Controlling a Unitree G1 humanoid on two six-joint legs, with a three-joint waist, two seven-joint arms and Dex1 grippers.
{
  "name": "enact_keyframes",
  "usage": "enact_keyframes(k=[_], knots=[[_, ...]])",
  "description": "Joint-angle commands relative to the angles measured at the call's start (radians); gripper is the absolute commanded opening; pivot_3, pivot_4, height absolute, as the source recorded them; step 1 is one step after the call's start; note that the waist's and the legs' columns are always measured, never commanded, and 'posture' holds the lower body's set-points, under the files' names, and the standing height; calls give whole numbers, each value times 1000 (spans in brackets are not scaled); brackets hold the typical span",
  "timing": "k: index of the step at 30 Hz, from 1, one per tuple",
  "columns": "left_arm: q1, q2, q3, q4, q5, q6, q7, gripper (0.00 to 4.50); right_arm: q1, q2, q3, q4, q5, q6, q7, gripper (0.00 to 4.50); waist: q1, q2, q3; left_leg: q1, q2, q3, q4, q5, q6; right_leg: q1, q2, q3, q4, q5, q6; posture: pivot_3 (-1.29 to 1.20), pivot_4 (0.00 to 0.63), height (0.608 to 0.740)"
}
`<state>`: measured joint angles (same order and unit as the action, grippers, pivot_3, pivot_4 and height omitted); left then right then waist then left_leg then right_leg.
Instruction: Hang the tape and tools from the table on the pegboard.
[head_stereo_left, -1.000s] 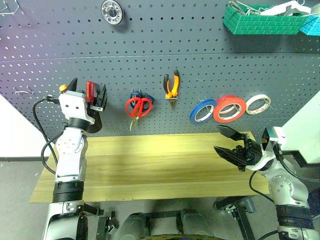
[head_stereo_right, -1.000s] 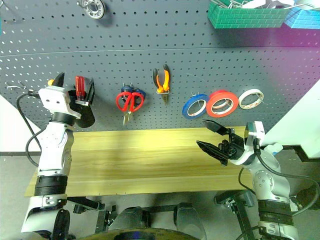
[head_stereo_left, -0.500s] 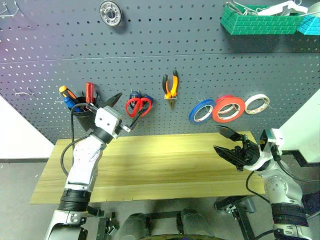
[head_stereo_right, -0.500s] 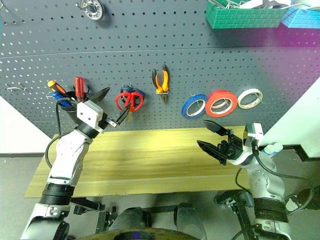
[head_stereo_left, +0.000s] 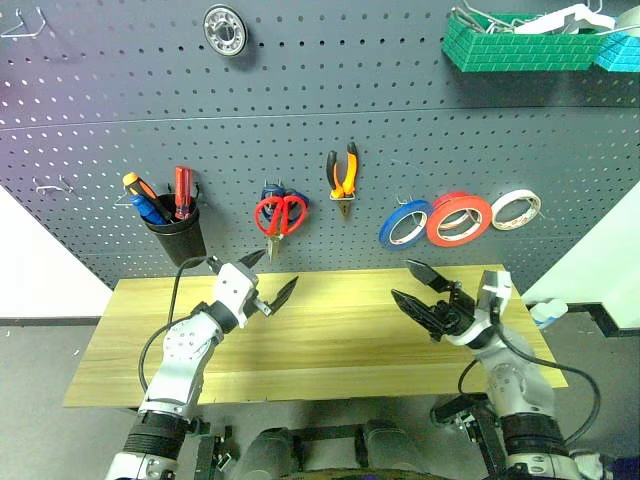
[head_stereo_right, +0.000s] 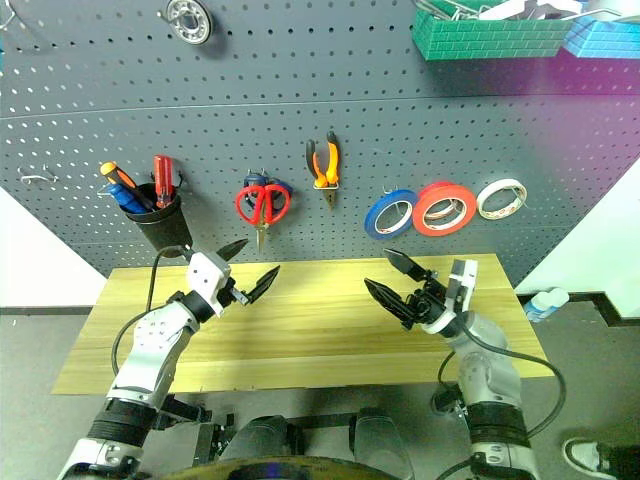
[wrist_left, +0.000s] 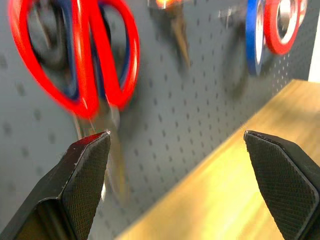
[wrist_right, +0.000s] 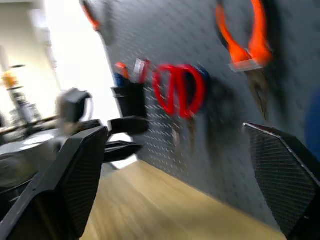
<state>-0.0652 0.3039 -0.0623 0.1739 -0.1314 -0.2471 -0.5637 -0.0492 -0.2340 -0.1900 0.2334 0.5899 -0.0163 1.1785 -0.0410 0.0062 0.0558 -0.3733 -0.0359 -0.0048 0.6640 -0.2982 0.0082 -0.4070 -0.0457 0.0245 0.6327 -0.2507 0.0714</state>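
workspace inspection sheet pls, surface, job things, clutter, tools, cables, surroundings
surface: wooden table, nothing seen lying on it.
job's things: red tape, pliers and red-handled scissors hang on the pegboard; blue-handled screwdriver stands in the black cup.
clutter: blue tape, white tape, red screwdriver, blue-handled scissors behind the red pair, metal bearing, green bin.
grippers: left tool open, holding nothing, over the table; right tool open, holding nothing.
cables: black cable looped along the left arm.
surroundings: water bottle beyond the table's right end.
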Motion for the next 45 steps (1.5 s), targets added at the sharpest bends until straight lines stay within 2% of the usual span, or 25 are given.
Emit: enact_keyframes(k=[1,7,10,16,26,29,31,34,38,41,45], knots=[[6,-8,23,21,-7,-46,9,4477,34,23,9,-8,-12,19,-73,4500,-1,1,-1,0,0,0,0,0,0,0,0,0,0,0,0,-104,0,734],[18,-27,69,84,-15,-69,57,4477,100,52,2,-34,-55,9,-223,4500,-4,2,-6,0,0,0,0,0,0,0,0,0,0,0,0,-115,0,734],[36,-37,113,89,-34,-61,95,4477,99,67,-55,-52,3,83,-350,4500,-5,3,-7,1,0,0,0,0,0,0,0,0,1,0,0,-118,0,734],[93,-55,175,59,-52,-29,170,4477,153,92,-54,-62,-255,-114,-647,4500,-2,4,-13,0,0,0,0,0,0,0,0,0,1,0,0,-121,0,734],[206,-71,203,-105,-22,44,280,4477,227,97,-18,-180,-553,-91,-1022,4500,-5,2,-20,2,0,0,1,0,0,2,1,1,2,0,0,-121,0,734],[222,-71,200,-138,-17,58,290,4477,237,113,-38,-213,-532,-15,-1072,4500,-4,1,-21,2,0,0,2,0,0,2,1,1,2,-1,-1,-121,0,734],[231,-73,201,-152,-13,68,301,4477,247,123,-49,-238,-401,57,-994,4500,-3,0,-23,2,0,0,2,0,0,3,1,0,2,-2,-2,-113,0,734],[242,-77,203,-169,-15,81,309,4477,268,110,-38,-272,-356,82,-946,4500,-4,0,-23,3,0,0,3,0,1,4,1,0,2,-2,-3,-107,0,734],[271,-81,199,-197,-27,116,307,4477,283,122,-76,-270,-339,104,-991,4500,-4,-1,-23,3,0,0,3,0,1,4,1,1,1,-3,-3,-106,0,736],[290,-86,194,-210,-11,131,317,4477,331,101,-14,-300,-443,65,-1006,4500,-4,-1,-24,3,0,0,3,0,1,5,1,1,1,-3,-3,-94,0,736],[299,-87,188,-225,9,129,321,4477,349,118,-6,-299,-453,78,-1038,4500,-3,-1,-24,3,0,0,3,0,1,4,2,1,1,-4,-3,-92,0,736]])
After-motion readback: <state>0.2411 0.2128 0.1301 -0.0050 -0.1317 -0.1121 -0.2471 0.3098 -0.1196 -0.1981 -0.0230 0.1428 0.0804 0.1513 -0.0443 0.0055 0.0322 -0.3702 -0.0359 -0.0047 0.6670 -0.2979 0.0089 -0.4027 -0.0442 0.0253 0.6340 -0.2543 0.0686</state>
